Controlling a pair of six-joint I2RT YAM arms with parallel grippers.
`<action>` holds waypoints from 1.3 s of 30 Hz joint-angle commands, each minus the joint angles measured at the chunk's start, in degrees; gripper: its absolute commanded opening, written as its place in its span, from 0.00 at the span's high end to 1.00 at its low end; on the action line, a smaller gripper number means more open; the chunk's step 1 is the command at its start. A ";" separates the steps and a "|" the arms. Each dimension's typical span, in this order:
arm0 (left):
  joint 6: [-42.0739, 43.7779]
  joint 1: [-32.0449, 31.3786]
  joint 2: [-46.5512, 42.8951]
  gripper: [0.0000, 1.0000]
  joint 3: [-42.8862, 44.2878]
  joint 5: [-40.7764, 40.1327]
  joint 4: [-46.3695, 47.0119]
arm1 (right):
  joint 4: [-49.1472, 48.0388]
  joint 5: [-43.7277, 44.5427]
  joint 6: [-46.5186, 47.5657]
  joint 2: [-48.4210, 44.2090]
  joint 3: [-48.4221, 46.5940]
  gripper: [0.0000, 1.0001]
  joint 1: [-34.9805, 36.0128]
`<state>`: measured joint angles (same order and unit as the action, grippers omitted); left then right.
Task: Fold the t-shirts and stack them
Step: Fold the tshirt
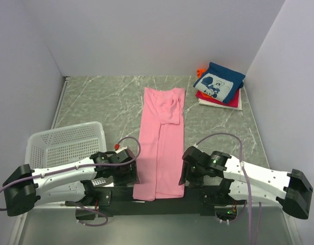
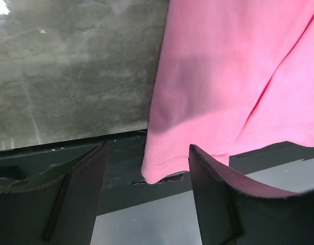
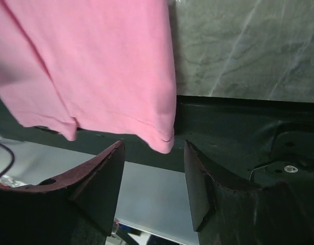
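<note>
While your left claw [image 1: 130, 172] and right claw [image 1: 184, 172] are hanging released, you are flanking the near hem of the pink tee [image 1: 162, 143].
Jaws are standing apart, gripping nothing, beside the hem corners; the tee is lying lengthwise on the bench [image 1: 105, 102], folded narrow, its hem overlapping the dark rail [image 1: 162, 205], and the folded stack [image 1: 219, 87] is sitting far right.

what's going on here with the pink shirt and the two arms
Two robot arms are folding t-shirts. The pink t-shirt lies on the table, folded lengthwise into a long strip. The left pincer and right pincer are both open, one at each near corner of the strip, gripping nothing. A stack of folded t-shirts, navy on top, sits in the far right corner. A white mesh basket stands at the left.
</note>
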<state>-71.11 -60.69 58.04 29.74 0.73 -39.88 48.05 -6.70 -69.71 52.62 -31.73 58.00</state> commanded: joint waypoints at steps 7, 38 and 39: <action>-0.51 0.13 1.47 0.32 -0.02 6.03 3.49 | -3.40 -2.88 -5.95 1.17 2.19 0.45 5.54; -6.32 -6.02 1.11 0.44 -5.12 8.06 5.51 | -13.33 -2.18 -7.63 8.02 7.99 0.92 8.71; -6.32 -6.02 1.11 0.45 -5.13 8.06 5.69 | -13.34 -2.26 -7.81 8.02 8.08 0.92 8.71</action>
<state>-76.20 -66.28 59.11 25.28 8.08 -35.42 35.73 -10.02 -77.03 60.27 -23.99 66.37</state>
